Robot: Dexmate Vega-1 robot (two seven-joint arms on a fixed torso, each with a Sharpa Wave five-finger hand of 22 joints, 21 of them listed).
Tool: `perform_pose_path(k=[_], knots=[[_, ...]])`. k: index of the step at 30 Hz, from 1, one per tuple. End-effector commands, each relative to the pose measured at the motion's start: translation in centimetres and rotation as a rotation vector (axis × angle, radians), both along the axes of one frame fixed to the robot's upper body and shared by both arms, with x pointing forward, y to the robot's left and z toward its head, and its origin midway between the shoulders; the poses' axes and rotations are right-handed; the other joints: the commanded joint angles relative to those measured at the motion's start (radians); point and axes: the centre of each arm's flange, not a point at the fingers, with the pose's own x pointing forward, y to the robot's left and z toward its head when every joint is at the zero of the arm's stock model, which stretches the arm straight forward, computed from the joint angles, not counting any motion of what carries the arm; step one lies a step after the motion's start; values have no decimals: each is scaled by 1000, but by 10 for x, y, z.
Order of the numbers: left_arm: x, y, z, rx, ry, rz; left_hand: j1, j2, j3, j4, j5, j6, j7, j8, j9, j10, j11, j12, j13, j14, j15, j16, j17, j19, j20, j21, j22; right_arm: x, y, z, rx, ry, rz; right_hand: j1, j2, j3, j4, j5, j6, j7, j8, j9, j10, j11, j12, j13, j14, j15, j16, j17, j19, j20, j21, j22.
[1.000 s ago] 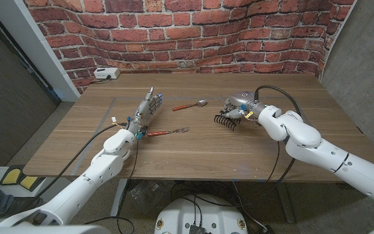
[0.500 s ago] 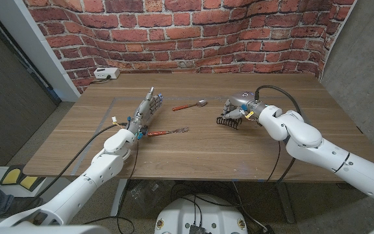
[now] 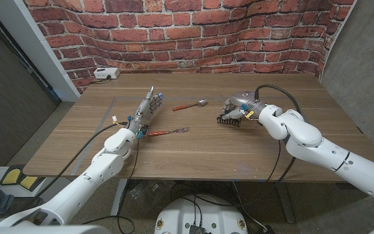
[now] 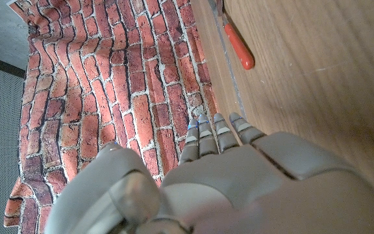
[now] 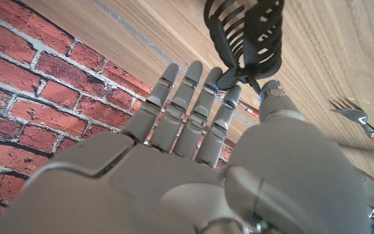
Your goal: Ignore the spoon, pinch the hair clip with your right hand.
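1. The hair clip (image 3: 228, 117), black with curved teeth, is at the bench's (image 3: 193, 153) centre-right, at about 3 o'clock from the spoon (image 3: 190, 104).
2. The right robot hand (image 3: 240, 107) is at the hair clip. In the right wrist view the thumb tip and a fingertip (image 5: 229, 96) close on the clip's (image 5: 249, 36) hinge end, so the clip is pinched; the other fingers are straight and close together.
3. Whether the clip's teeth touch the bench cannot be told from the head view.
4. The left robot hand (image 3: 147, 108) is at the bench's centre-left, fingers extended and close together, pointing toward 12 o'clock, holding nothing. In the left wrist view its (image 4: 226, 175) fingers point toward the brick wall (image 4: 141, 84).
5. The spoon has a red handle and a metal bowl. It lies at about 3 o'clock from the left robot hand's fingertips, apart from both hands.
6. A fork (image 3: 168, 132) with a red handle lies at about 5 o'clock from the left robot hand, near its wrist.
7. A white box (image 3: 106, 73) with a cable sits at the bench's far-left corner, against the brick wall.
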Motion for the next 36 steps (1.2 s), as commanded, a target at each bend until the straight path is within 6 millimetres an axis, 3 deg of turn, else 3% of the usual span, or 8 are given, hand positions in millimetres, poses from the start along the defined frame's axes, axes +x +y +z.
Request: perform_pose_path(k=[1, 18, 36], knots=[[1, -1, 2, -1, -1, 3, 7, 4, -7, 3, 2, 11, -1, -2, 4, 5, 0, -1, 6, 11, 2, 0, 4, -2, 9, -2, 4, 5, -2, -4, 8, 13, -8, -13, -4, -5, 1, 9, -26, 1, -11, 6, -25, 0, -5, 5, -23, -68, 0, 3, 0, 15, -6, 0], [3, 0, 3, 5, 8, 1, 8, 6, -8, 3, 1, 13, -1, -1, 4, 5, 0, -1, 6, 11, 2, 0, 4, -2, 10, -1, 4, 11, -11, -18, 121, 12, -8, -30, -5, -11, 7, 8, -45, -2, -18, 7, -44, 0, -4, 6, -38, -56, 4, 5, -6, 32, -9, 0], [6, 3, 5, 7, 10, -2, 9, 7, -11, 3, 1, 13, -2, -2, 4, 6, -1, -1, 6, 11, 3, 0, 4, -5, 12, -2, 4, 18, -11, -36, 259, -27, -10, -58, -12, -25, 14, 9, -105, -2, -32, 10, -113, 0, -9, 8, -87, -38, 3, 8, -12, 49, -15, -1]])
